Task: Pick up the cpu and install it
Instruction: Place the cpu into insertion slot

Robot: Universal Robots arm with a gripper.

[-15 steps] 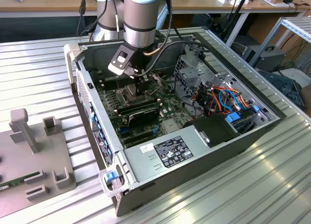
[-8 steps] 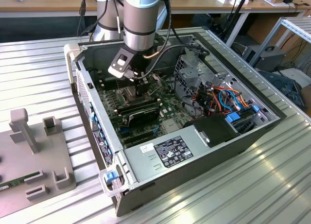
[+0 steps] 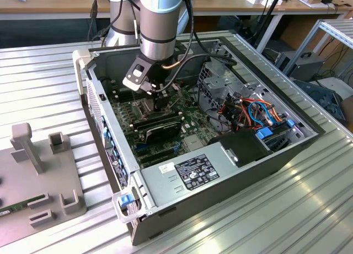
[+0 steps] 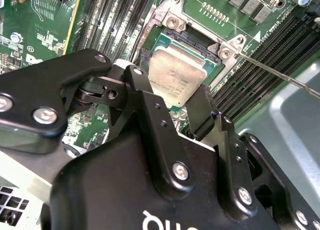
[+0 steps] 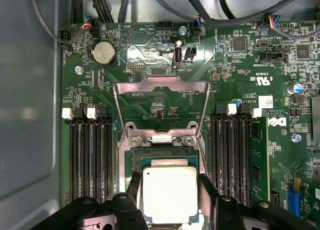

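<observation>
Where the ribbed metal desk [image 3: 309, 210] carries it, one open case [image 3: 165, 210] lies on its side, interior upward.

- Arm [image 3: 160, 22]: single, reaching down into the case from above, in the exterior view.
- Motherboard [image 5: 150, 60]: green, flat on the case floor, with slots [image 5: 90, 155] either side of the socket.
- End effector [image 5: 170, 185]: black, two fingers [image 5: 134, 187] pointing straight at the board, clenched on the cpu by two opposite edges.
- Frame [image 5: 160, 90]: shiny, hinged back off the socket and lying open.
- Socket [image 5: 160, 157]: dark square, uncovered, directly beyond the cpu along the fingers' line.
- Cpu [image 5: 170, 200]: silvery square between the fingertips, metal top facing the wrist, edges squared to the socket in both wrist views. Being square, it has no long axis. Whether it rests in the socket or hangs just over it cannot be told.
</observation>
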